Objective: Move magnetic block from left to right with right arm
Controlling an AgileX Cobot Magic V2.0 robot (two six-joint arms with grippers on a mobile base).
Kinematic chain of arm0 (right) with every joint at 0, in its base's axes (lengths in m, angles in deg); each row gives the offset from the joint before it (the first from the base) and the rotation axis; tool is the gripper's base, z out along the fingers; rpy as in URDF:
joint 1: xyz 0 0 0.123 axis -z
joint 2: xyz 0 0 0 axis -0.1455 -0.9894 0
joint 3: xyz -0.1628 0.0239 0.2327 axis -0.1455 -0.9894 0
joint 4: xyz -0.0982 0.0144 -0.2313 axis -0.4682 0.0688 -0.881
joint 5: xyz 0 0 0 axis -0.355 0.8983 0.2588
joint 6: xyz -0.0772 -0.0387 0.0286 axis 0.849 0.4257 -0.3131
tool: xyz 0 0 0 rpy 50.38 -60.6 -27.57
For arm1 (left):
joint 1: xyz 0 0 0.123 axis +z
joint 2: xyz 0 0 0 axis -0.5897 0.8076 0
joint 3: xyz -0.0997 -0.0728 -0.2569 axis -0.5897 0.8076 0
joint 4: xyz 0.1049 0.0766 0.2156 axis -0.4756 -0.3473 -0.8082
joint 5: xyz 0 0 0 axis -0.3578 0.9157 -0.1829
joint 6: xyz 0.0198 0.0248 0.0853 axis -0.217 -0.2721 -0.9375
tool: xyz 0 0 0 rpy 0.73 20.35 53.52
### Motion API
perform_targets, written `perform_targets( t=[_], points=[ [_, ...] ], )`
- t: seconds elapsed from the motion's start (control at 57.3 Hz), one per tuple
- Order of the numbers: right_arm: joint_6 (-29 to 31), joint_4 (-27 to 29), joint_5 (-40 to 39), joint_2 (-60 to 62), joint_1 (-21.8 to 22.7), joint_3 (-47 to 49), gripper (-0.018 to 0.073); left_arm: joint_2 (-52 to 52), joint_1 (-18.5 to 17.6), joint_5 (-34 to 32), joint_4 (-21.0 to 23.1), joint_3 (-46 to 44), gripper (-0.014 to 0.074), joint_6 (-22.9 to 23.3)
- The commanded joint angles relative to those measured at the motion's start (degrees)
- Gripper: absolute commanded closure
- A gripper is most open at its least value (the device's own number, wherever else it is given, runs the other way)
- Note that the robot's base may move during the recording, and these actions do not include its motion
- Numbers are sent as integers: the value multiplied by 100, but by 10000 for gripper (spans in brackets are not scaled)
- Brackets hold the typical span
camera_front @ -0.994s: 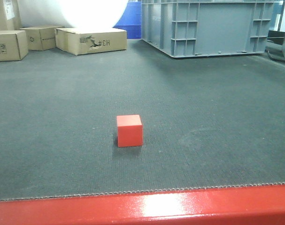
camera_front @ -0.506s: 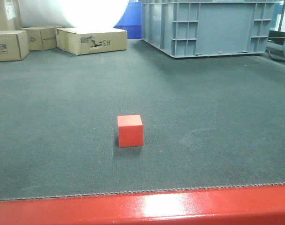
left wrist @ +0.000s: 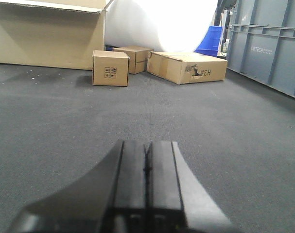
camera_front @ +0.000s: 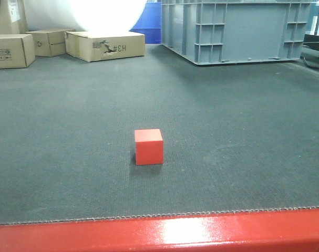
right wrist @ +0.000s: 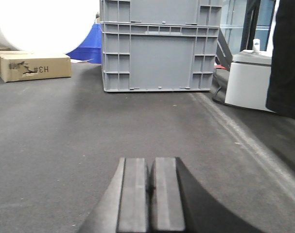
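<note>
A small red-orange magnetic block [camera_front: 148, 146] sits alone on a dark grey textured mat [camera_front: 243, 115], resting flat with one face toward the front camera, nothing touching it. Taking the block as the landmark: just in front of it, at the near edge of the mat, runs a glossy red rim [camera_front: 164, 231]. Far behind it and to its left lie three brown cardboard boxes [camera_front: 105, 45] in a loose row (the nearest carries a torn patch and the mirrored marking "H3#"). Far behind it and to its right stands a large grey plastic crate [camera_front: 235, 29], with a blue bin [camera_front: 148, 21] showing beside the crate. Neither arm appears in the front view, and the block does not appear in either wrist view. The left gripper [left wrist: 147, 167] hovers well above bare mat, its two black fingers pressed together with nothing between them. The right gripper [right wrist: 151, 191] is likewise closed and empty, pointing toward the grey crate, with a white container [right wrist: 248, 77] off to one side.
</note>
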Motion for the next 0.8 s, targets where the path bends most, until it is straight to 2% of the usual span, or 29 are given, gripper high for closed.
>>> perform_targets(
  t=[0.0, 0.785],
  points=[
    [73, 9, -447, 120, -82, -18, 529, -47, -44, -495, 27, 44, 722, -1],
    [73, 9, -447, 120, -117, -13, 529, -47, -44, -495, 27, 44, 722, -1]
  ],
)
